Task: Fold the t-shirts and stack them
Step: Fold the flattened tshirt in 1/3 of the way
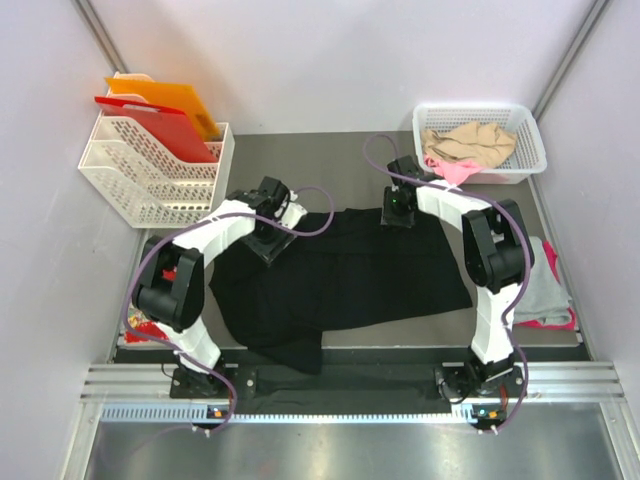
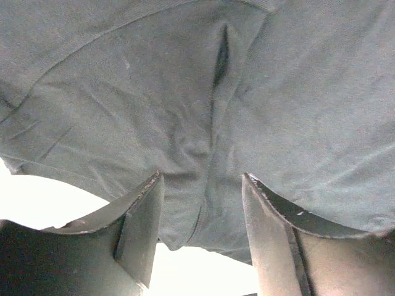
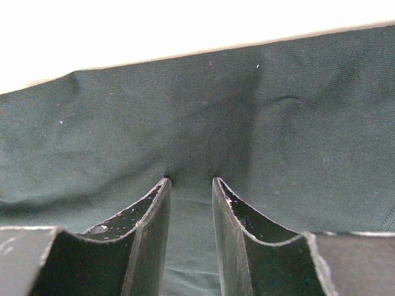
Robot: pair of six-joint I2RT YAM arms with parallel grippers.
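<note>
A large black t-shirt (image 1: 350, 275) lies spread over the middle of the table, with a folded lump at its near left. My left gripper (image 1: 270, 240) is down on its far left part. In the left wrist view the fingers (image 2: 145, 231) stand wide apart, with the shirt's hem (image 2: 203, 203) between them. My right gripper (image 1: 400, 210) is on the shirt's far right edge. In the right wrist view its fingers (image 3: 154, 228) stand close together, still part open over the black cloth (image 3: 191, 142). A grey shirt (image 1: 545, 290) lies on a magenta-pink one (image 1: 548, 322) at the right. Beige (image 1: 470, 140) and pink (image 1: 455, 170) shirts lie in a basket.
A white basket (image 1: 530, 150) stands at the back right. A white rack (image 1: 150, 175) at the back left holds red (image 1: 160, 125) and orange (image 1: 170, 100) folders. A small red patterned card (image 1: 145, 328) lies beside the left arm. Grey walls close in both sides.
</note>
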